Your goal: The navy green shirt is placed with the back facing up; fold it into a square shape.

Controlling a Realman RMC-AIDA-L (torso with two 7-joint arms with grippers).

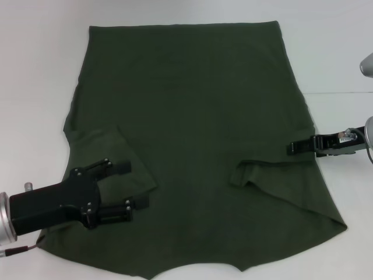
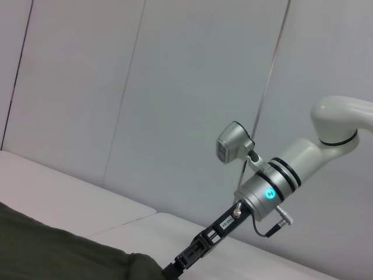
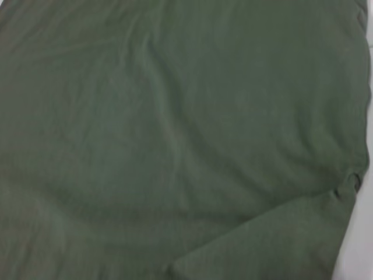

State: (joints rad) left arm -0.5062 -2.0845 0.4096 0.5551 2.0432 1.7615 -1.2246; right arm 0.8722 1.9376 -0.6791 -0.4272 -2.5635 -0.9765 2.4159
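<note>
This looks like a robot test room or lab rather than a home. A plain white desk (image 1: 41, 87) fills the head view, bare of household clutter, with a seam running off toward 3 o'clock. Behind it, in the left wrist view, stands a wall (image 2: 175, 87) of smooth pale grey panels split by thin vertical joints. A grey robot arm (image 2: 291, 175) with a glowing blue ring reaches over the desk.

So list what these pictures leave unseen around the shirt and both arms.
- Navy green shirt: its left side is partly hidden by the left arm in the head view.
- Right end effector: tips blend into dark cloth, grip unclear.
- Left end effector: open over the shirt; absent from the left wrist view.
</note>
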